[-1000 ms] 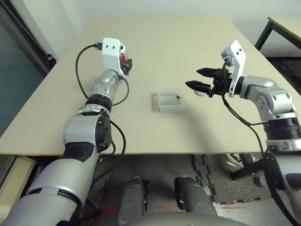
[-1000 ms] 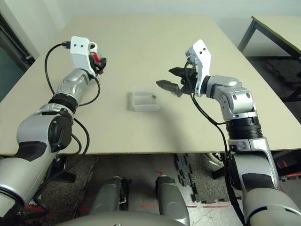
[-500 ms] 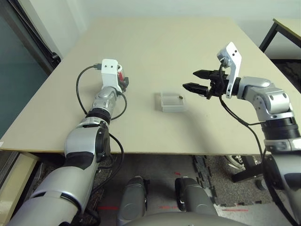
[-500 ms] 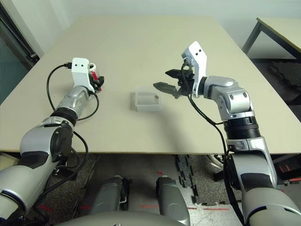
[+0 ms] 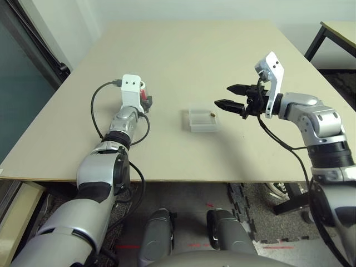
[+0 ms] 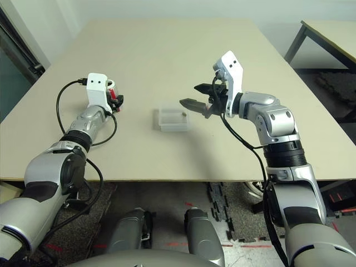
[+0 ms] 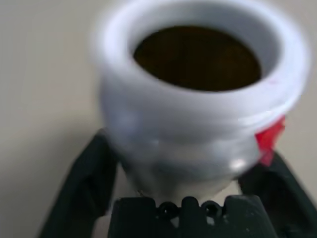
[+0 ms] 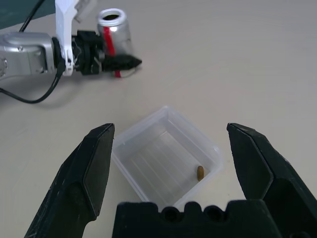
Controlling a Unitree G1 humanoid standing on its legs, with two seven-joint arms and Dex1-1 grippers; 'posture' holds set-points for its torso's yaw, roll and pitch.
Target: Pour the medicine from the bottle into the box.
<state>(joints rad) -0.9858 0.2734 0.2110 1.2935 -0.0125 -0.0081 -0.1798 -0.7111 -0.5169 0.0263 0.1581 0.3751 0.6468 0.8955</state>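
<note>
Beige table (image 5: 183, 50), head views: everything of the task sits on it, between and ahead of the two arms.
Bottle, head views: the bottle (image 5: 145, 92) stands on the robot's left side of the table, just past the white wrist mount, at the tip of the left gripper (image 5: 148, 101).
Box, head views: the box (image 5: 192, 125) lies near the middle, well apart from the bottle, with the medicine (image 5: 212, 113) showing as a dark speck in its corner nearest the right arm.
Right gripper, head views: the right gripper (image 5: 222, 95) hovers above the table just beside the box, fingers spread wide with nothing between them.
Nearer arm: the left one for the bottle, the right one for the box.
Left wrist view: the bottle rises upright between the two black fingers (image 7: 81, 188), its uncapped white-rimmed mouth up and its inside dark.
Left grip: the fingers splay out to either side of the bottle's body and look parted rather than clamped on it.
Long axis: vertical, crossing the line of the fingers, so backing straight off should leave the bottle standing.
Right wrist view: the box sits low between the wide-apart fingers (image 8: 94, 168), the pellet on its floor; beyond it stands the bottle, with the left gripper reaching in around it.
Judgement: pouring looks done; pulling away without tipping the bottle remains.
</note>
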